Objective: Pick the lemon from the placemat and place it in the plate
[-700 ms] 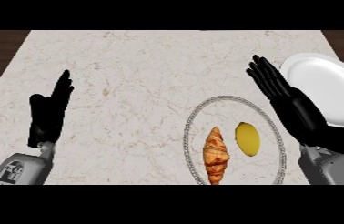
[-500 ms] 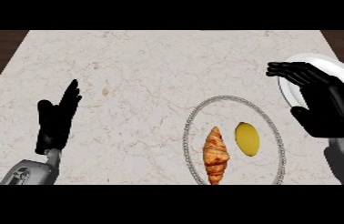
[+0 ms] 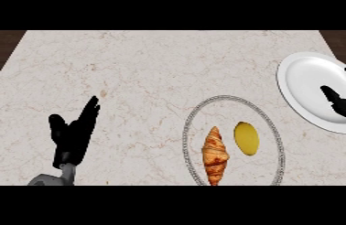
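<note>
Glossy white plate (image 3: 304, 82) — marbled counter (image 3: 148, 68)

The lemon (image 3: 246, 138) lies on the round grey-rimmed placemat (image 3: 194, 120), just beside a croissant (image 3: 215, 154) to its left – apart from both hands. The white plate (image 3: 304, 77) sits at the counter's (image 3: 148, 68) right edge; only a bit of the right hand (image 3: 334, 99) shows over it. The left hand (image 3: 73, 136) rests open at lower left, fingers up
</note>
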`<state>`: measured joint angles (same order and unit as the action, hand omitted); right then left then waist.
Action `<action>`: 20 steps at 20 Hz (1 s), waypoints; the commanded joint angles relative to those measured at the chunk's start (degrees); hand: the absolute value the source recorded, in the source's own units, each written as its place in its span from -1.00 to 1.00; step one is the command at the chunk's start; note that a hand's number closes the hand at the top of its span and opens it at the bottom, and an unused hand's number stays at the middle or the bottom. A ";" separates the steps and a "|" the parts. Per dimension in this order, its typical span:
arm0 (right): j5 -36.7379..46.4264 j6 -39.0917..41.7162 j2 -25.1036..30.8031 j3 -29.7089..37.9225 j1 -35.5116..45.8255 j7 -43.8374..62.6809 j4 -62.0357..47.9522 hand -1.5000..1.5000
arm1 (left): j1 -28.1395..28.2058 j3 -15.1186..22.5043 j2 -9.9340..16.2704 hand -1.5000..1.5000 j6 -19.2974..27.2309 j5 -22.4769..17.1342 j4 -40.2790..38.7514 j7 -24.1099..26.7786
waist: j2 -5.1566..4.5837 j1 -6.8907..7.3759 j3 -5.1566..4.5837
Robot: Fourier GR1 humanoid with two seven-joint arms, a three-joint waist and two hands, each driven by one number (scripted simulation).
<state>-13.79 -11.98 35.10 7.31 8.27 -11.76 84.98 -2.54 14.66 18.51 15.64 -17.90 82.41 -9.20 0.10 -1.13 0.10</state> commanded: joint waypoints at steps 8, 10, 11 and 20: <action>6.13 4.79 4.44 -0.40 -12.00 2.60 9.92 -1.00 | 1.79 -0.25 -1.44 0.00 -3.02 -0.65 1.45 -3.44 | 0.05 0.54 -0.18; 7.85 9.73 10.24 -2.45 -13.20 6.37 11.63 -1.00 | 3.12 1.42 -2.95 0.00 -2.13 1.02 0.05 -1.27 | 0.07 0.34 -0.30; 8.00 12.06 12.93 -2.67 -13.20 8.78 11.58 -1.00 | 1.93 -0.06 -3.02 0.00 -2.19 0.08 -0.53 -1.19 | -0.03 0.38 -0.32; 15.27 15.29 16.66 -10.12 -12.59 29.53 25.44 -1.00 | 3.54 -0.30 -4.09 0.00 -4.00 1.20 -2.36 2.01 | -0.04 0.96 -0.20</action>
<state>-1.48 1.73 50.40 -0.17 -3.76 10.51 105.98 -0.88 13.80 15.79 12.19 -16.73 82.48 -7.66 0.42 -0.22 0.21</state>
